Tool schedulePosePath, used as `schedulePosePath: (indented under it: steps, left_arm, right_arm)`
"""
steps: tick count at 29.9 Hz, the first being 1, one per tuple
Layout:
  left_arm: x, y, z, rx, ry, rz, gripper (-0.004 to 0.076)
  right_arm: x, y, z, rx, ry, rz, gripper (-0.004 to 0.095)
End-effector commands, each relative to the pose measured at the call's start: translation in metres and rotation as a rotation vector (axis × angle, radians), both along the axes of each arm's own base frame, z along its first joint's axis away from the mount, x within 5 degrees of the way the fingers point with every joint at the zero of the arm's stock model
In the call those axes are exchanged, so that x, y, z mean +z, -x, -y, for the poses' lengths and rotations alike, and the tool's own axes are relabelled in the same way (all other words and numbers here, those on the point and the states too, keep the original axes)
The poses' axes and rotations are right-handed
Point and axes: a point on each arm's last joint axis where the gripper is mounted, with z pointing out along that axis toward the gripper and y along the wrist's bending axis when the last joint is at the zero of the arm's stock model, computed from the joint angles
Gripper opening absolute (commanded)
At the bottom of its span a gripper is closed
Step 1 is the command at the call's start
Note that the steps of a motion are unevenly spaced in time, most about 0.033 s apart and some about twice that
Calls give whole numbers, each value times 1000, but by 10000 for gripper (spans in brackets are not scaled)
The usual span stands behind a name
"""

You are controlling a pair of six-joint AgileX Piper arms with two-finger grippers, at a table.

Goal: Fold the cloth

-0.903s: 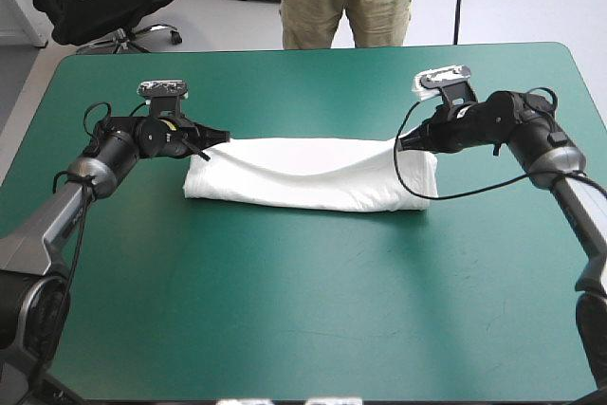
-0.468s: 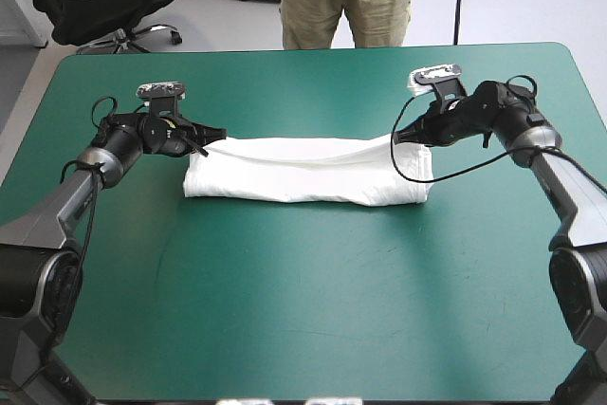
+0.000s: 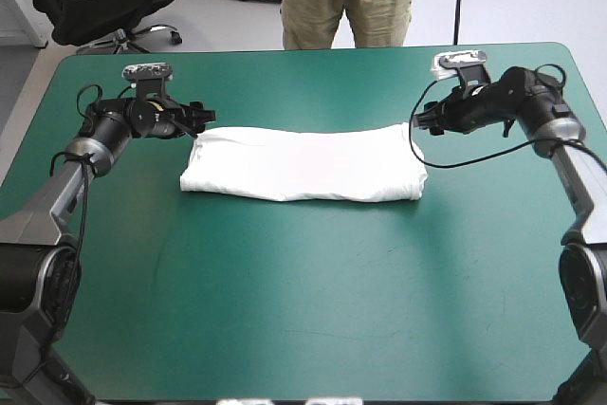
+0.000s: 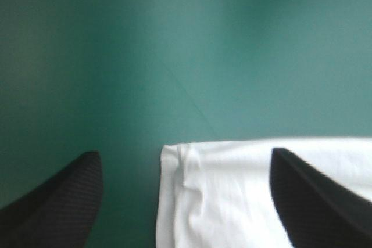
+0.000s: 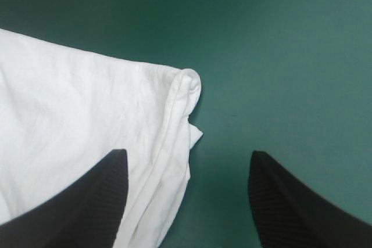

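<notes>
The white T-shirt [image 3: 303, 163] lies on the table's middle as a long folded band, flat and free. My left gripper [image 3: 201, 118] hovers at the band's far left corner, open and holding nothing. In the left wrist view the T-shirt's corner [image 4: 232, 196] lies below and between the parted black fingers [image 4: 64, 201] of the left gripper [image 4: 183, 154]. My right gripper [image 3: 423, 124] stands open just off the far right corner. The right wrist view shows the T-shirt's layered end [image 5: 87, 137], one fold rolled up, under the open right gripper [image 5: 187, 153].
The teal-green cover [image 3: 313, 282] stretches wide between the T-shirt and the table's near edge. The far edge [image 3: 313, 49] runs a short way behind both grippers.
Both grippers opened and let go of the T-shirt's far edge. The band dropped flat onto the cover, and both arms drew back a little outward and toward the far edge.
</notes>
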Motion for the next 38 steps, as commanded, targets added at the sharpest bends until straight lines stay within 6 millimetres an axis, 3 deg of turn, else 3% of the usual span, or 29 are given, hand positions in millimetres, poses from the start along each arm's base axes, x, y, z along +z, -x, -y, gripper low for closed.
schedulePosePath:
  steps: [1, 6, 9, 12, 13, 18, 29, 38]
  left_arm:
    - [45, 5, 9, -35, 42, 85, 648]
    - [48, 21, 56, -335, 100, 13, 496]
    - [47, 34, 88, -496, 145, -16, 292]
    - [44, 43, 115, -578, 142, -25, 8]
    - [40, 44, 123, -596, 137, -25, -11]
    - [20, 40, 146, -619, 138, -44, -17]
    - [-46, 18, 159, -587, 168, -188, -17]
    - [-52, 19, 160, -595, 174, -222, -17]
  right_arm:
    - [61, 27, 10, 7, -15, 131, 530]
    - [78, 61, 18, 38, 9, 55, 486]
    - [79, 76, 20, 30, 10, 47, 486]
    - [76, 89, 23, 7, 0, 54, 486]
    - [74, 93, 24, -1, -2, 62, 486]
    - [61, 92, 23, -25, -48, 55, 486]
    - [-6, 41, 12, -4, -222, -116, 609]
    - [-63, 14, 7, 4, -292, -253, 608]
